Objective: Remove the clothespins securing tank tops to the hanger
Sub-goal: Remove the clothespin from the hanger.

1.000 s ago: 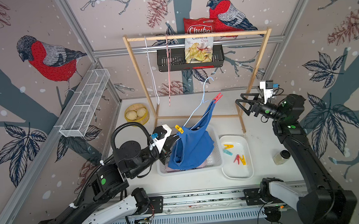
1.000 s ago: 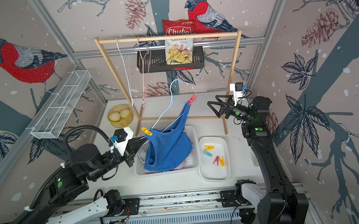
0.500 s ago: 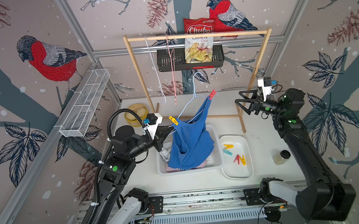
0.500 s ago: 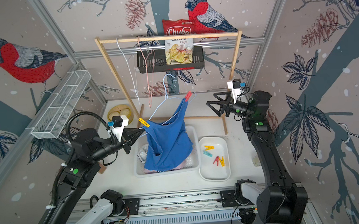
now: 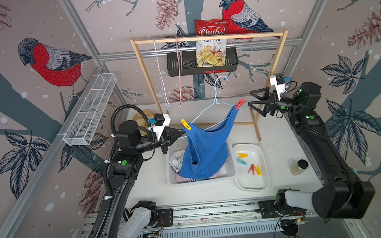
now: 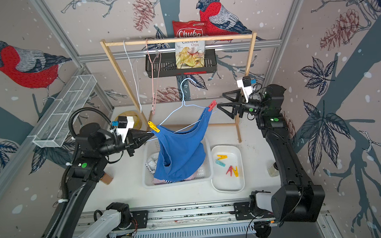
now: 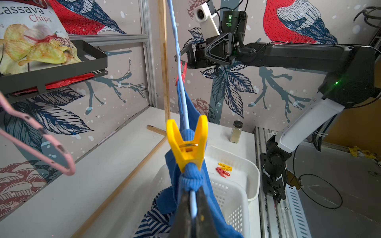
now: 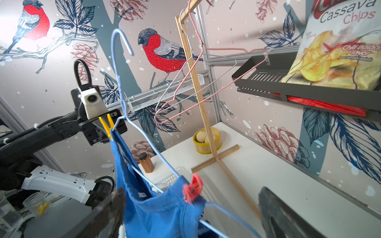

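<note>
1. The left gripper (image 5: 178,132) is pressing its dark, scuffed fingers fully together on one end of the pale blue thin wire hanger (image 5: 215,94), holding it up above the table.
2. The plain blue ribbed-knit tank top (image 5: 204,153) is hanging from that hanger. Its hem is sagging into the white perforated plastic basket (image 5: 212,180), where a navy-and-white striped top (image 7: 156,223) is lying crumpled.
3. A glossy yellow plastic clothespin (image 5: 185,124), V-shaped with a metal spring, is pinching a bunched strap to the wire just beside the left fingertips.
4. A red plastic clothespin (image 5: 240,103) is gripping the other strap at the hanger's opposite end.
5. The right gripper (image 5: 250,97) is standing with its triangular black jaws spread wide, holding nothing. The red peg is sitting just in front of them, and whether they are touching it cannot be told.
6. Four loose plastic pegs (image 5: 251,169), two yellow, one teal and one red, are lying in the smooth white rounded tray (image 5: 251,184) beside the basket.
7. A glossy crinkled snack bag (image 5: 211,51) is showing "Chuba", "Cassava Chips" and "Chili Balado Flavor".
</note>
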